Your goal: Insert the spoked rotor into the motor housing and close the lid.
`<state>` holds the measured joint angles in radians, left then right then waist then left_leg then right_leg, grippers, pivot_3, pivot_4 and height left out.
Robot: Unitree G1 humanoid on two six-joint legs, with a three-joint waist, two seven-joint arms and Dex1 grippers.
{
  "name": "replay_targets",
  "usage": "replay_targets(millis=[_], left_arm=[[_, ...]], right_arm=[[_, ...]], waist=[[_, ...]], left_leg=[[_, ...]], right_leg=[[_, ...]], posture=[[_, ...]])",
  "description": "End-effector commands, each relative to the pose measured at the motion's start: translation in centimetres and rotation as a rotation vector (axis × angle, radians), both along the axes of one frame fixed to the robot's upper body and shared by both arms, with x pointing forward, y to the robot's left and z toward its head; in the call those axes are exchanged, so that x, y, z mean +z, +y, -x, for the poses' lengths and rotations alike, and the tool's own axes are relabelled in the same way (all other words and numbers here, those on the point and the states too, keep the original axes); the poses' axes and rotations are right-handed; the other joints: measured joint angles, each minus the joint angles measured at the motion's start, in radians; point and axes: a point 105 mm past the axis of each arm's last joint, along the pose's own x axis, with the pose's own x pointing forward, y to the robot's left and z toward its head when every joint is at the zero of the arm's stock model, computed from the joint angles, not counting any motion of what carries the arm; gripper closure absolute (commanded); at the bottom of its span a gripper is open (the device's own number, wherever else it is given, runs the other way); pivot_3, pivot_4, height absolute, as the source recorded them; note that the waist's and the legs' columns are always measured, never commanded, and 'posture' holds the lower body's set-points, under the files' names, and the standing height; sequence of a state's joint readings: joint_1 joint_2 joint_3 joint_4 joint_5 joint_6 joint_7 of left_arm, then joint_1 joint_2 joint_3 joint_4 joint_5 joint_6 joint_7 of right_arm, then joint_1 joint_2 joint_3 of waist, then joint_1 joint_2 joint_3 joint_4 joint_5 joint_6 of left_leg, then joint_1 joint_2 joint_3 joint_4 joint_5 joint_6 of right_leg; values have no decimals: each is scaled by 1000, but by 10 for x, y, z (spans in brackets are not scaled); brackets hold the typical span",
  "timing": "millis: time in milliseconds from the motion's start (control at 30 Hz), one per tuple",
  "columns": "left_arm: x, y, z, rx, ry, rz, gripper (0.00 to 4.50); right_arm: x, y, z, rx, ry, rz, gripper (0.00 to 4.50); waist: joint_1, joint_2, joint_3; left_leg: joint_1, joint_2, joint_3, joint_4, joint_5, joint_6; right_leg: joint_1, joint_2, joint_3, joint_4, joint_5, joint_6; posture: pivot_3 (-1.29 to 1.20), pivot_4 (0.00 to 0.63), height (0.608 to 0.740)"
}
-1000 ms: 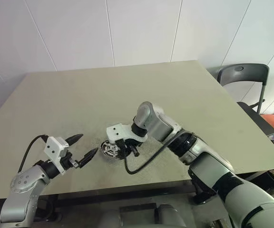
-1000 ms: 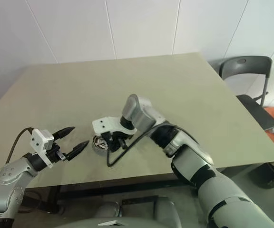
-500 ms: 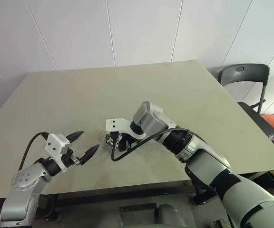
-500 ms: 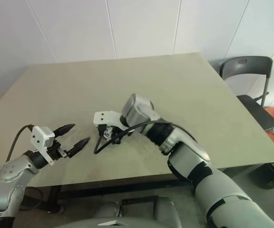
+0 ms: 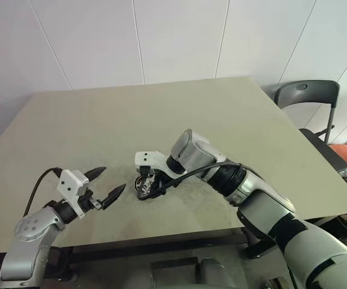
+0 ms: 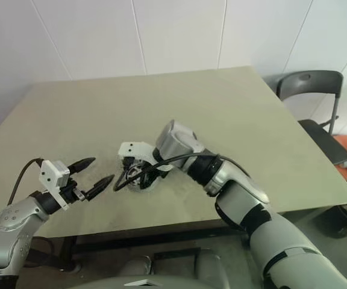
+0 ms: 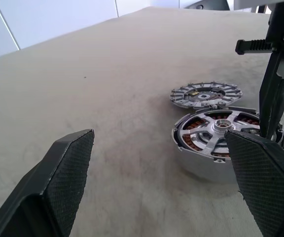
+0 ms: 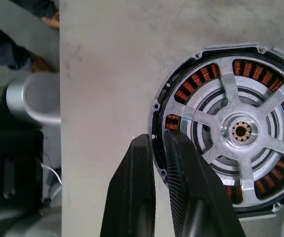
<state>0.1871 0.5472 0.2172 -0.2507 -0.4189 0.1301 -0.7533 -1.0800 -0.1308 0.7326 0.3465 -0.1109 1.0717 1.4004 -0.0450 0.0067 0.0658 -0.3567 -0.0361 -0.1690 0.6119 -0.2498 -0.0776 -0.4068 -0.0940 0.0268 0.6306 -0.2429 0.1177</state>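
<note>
- The spoked rotor (image 8: pixel 240 131) sits inside the motor housing (image 7: pixel 201 167) on the worktop (image 5: pixel 101 120); the lid (image 7: pixel 206 95) lies just beside.
- Right gripper (image 8: pixel 159 148), nearly closed, pinches the rotor's rim; release gently without tilting it.
- Left gripper (image 5: pixel 104 185) hangs spread, empty.

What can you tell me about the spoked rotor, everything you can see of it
The spoked rotor has a black outer ring, six flat silvery metal spokes and a round hub with a small toothed brass-coloured bore. It lies flat inside the motor housing on the table, with copper windings showing between its spokes. The right gripper is at its rim, the fingers nearly together, one finger overlapping the black ring; whether they pinch it cannot be told. The lid lies just beyond, uncovered.
</note>
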Motion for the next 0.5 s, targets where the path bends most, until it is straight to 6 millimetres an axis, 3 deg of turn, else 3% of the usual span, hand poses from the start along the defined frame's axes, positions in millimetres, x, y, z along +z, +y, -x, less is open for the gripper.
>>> replay_targets(millis=[33,167,333,433,500], left_arm=[[6,2,-2,-2,-39,-17,0],[5,2,-2,-3,-40,-18,0],[5,1,-3,-3,-43,-19,0],[6,2,-2,2,-45,-19,0],[6,2,0,8,-47,-17,0]], right_arm=[[20,13,6,-28,31,-60,3178],[24,20,9,-114,89,-85,1839],[50,30,5,-212,186,-217,75],[68,20,-21,-394,232,-327,30],[67,4,-35,-525,276,-352,30]], waist=[[0,0,0],[0,0,0],[0,0,0],[2,0,0],[4,-1,-1]], left_leg=[[0,0,0,0,0,0],[0,0,0,0,0,0],[0,0,0,0,0,0],[0,0,0,0,0,0],[0,0,0,0,0,0]], right_leg=[[0,0,0,0,0,0],[0,0,0,0,0,0],[0,0,0,0,0,0],[0,0,0,0,0,0],[0,0,0,0,0,0]], posture=[[0,0,740],[0,0,740],[0,0,740],[0,0,740],[0,0,740]])
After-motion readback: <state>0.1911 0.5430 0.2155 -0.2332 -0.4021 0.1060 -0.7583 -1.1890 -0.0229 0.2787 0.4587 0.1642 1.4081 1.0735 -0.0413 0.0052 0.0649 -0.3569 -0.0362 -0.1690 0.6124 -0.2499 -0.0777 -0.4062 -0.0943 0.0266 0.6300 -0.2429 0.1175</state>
